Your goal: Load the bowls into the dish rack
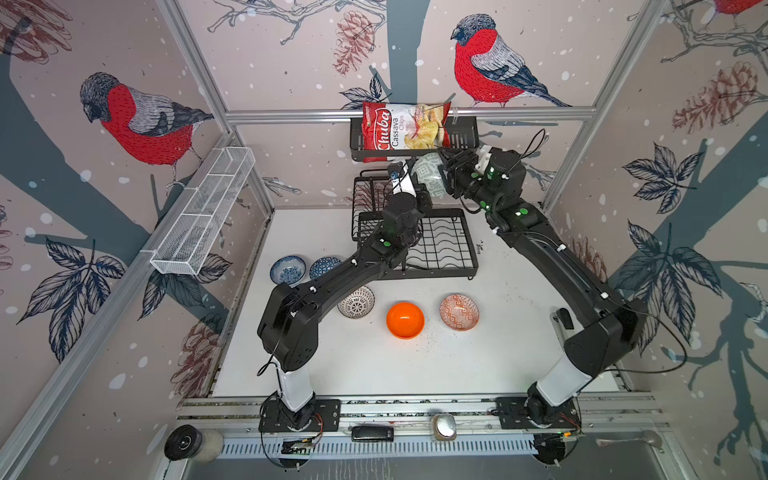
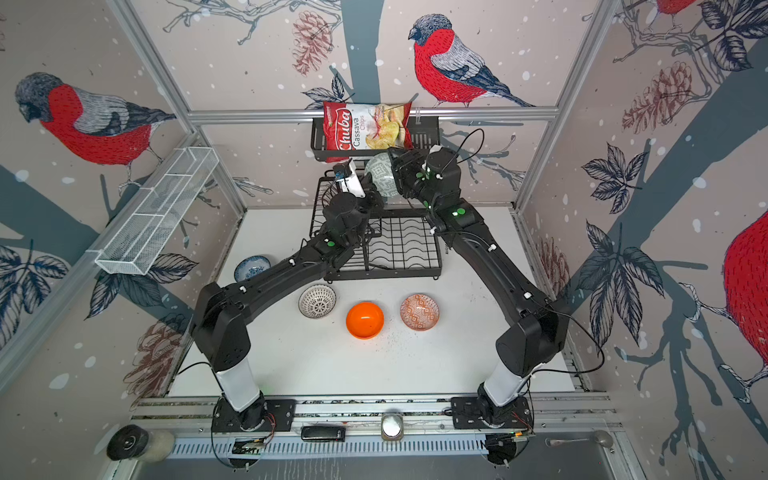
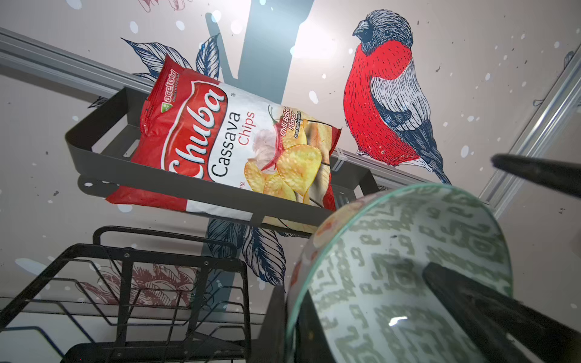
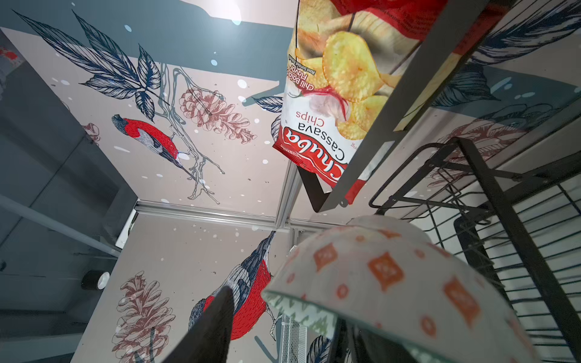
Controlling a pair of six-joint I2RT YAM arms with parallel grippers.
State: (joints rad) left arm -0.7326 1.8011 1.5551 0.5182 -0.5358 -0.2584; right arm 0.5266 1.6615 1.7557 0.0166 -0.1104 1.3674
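Note:
The grey-green patterned bowl (image 1: 430, 176) (image 2: 380, 176) (image 3: 408, 267) (image 4: 377, 283) hangs tilted on edge above the back of the dish rack (image 1: 449, 241) (image 2: 403, 245) (image 3: 125, 283). My left gripper (image 1: 419, 194) (image 3: 290, 330) is shut on its rim from below. My right gripper (image 1: 444, 174) (image 4: 283, 311) stands open astride the opposite wall, one finger (image 3: 471, 308) inside the bowl and one finger (image 4: 217, 314) clear of it outside. On the table lie two blue-white bowls (image 1: 287, 269) (image 1: 324, 266), a white black-lined bowl (image 1: 356, 302), an orange bowl (image 1: 405, 320) and an orange-red patterned bowl (image 1: 459, 311).
A black slatted basket (image 1: 461, 137) with a chips bag (image 1: 399, 131) hangs on the back wall just above the held bowl. A long white mesh basket (image 1: 203, 216) is fixed to the left wall. The left forearm crosses over the rack's left part.

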